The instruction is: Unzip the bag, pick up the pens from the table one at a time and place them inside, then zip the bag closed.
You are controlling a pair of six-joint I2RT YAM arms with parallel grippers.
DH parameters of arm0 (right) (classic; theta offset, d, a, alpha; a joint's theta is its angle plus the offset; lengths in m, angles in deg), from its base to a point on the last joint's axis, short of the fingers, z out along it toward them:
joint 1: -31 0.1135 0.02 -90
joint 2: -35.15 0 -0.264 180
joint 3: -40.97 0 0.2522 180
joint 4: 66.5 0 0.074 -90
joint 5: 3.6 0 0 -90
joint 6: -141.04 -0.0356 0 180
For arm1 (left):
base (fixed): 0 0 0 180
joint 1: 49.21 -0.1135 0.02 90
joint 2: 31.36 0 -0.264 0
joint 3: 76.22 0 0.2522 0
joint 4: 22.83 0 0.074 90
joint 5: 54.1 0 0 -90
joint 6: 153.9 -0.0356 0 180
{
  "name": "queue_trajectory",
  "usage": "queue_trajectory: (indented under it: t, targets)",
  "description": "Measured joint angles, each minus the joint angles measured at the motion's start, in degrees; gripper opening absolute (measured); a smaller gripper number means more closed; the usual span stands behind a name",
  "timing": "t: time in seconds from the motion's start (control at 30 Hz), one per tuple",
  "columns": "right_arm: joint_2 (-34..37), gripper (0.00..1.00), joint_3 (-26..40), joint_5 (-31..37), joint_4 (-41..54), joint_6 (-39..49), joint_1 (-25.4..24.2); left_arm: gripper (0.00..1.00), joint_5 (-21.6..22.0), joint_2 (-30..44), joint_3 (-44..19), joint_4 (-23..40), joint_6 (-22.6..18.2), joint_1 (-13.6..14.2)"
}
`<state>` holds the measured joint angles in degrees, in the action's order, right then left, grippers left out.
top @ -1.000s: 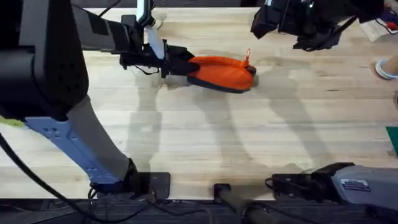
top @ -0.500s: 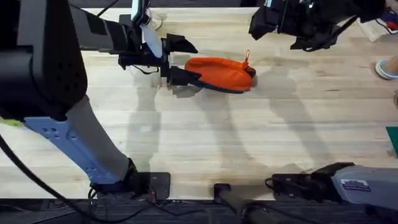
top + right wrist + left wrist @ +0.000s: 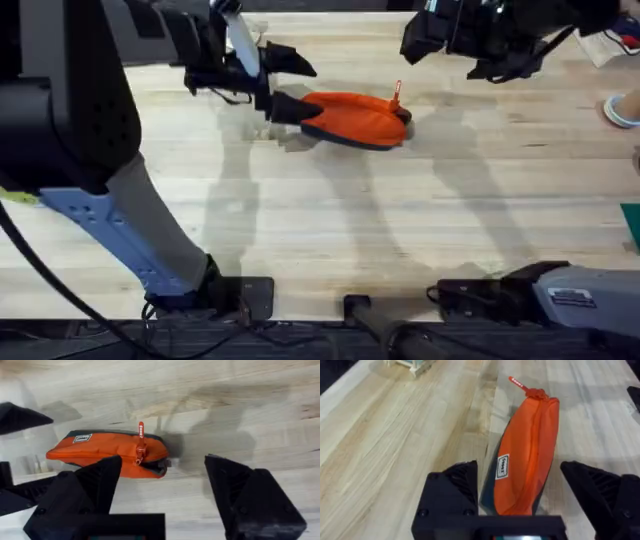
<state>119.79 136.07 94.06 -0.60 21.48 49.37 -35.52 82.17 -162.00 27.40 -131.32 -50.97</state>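
Straddling the bag's (image 3: 525, 455) near end, left gripper (image 3: 530, 495) spread wide, gripping nothing. Right gripper (image 3: 160, 485) likewise parted, above the red zipper pull (image 3: 140, 440). Bag flat on table (image 3: 400, 230), apparently zipped. Probably next: pin bag, pinch pull.

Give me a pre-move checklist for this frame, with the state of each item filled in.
1. Left gripper open, jaws astride the bag's end: ok.
2. Right gripper open, above the table: ok.
3. Bag lying flat, free of both grippers: ok.
4. Zipper pull with its red tab at the end away from the left gripper, exposed: ok.
5. Zipper shut along its length: cannot tell.
6. Pens in reach: cannot tell.
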Motion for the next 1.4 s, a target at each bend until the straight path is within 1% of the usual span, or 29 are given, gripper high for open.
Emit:
queue_trajectory:
  t: [0.1,0.23,0.37,0.43,0.5,0.6,0.77,0.93,1.0,1.07,1.17,1.4]
  targets:
    - [0.02,0.998,0.0,0.0,0.0,0.0,0.0,0.992,3.41,0.0,-5.04,5.88,0.0,0.91]
    - [0.0,0.998,0.0,0.0,0.0,0.01,-0.01,0.993,7.08,0.0,-12.84,12.36,-0.04,3.06]
    - [0.0,0.997,0.0,0.02,0.0,0.01,0.0,0.993,9.35,0.0,-19.04,16.01,-0.05,5.19]
    - [0.0,0.997,0.0,0.02,0.0,0.02,0.0,0.993,10.83,0.0,-21.19,17.04,-0.07,6.31]
    - [0.0,0.997,0.0,0.02,-0.02,0.02,-0.01,0.993,13.24,0.0,-22.41,17.89,-0.07,7.57]
    - [0.0,0.997,0.0,0.02,0.0,0.02,0.0,0.993,17.63,0.0,-22.74,19.35,-0.09,10.05]
    - [0.0,0.997,0.0,0.02,0.0,0.02,0.0,0.993,24.93,-0.02,-22.74,21.24,-0.71,15.96]
    - [0.0,0.997,0.0,0.02,0.0,0.02,0.0,0.992,30.37,0.0,-22.74,20.97,-1.16,21.48]
    - [0.0,0.997,0.0,0.02,0.0,0.02,0.0,0.993,32.58,-0.01,-22.74,20.9,-1.16,22.87]
    - [0.0,0.997,0.0,0.02,0.0,0.02,0.0,0.993,34.78,0.0,-22.74,20.9,-1.16,23.85]
    - [0.0,0.997,0.0,0.02,0.0,0.02,0.0,0.994,36.9,0.0,-22.74,20.87,-1.18,24.32]
    - [0.02,0.997,0.0,0.02,0.0,0.02,-0.02,0.994,38.69,0.0,-22.74,20.98,-1.18,24.17]
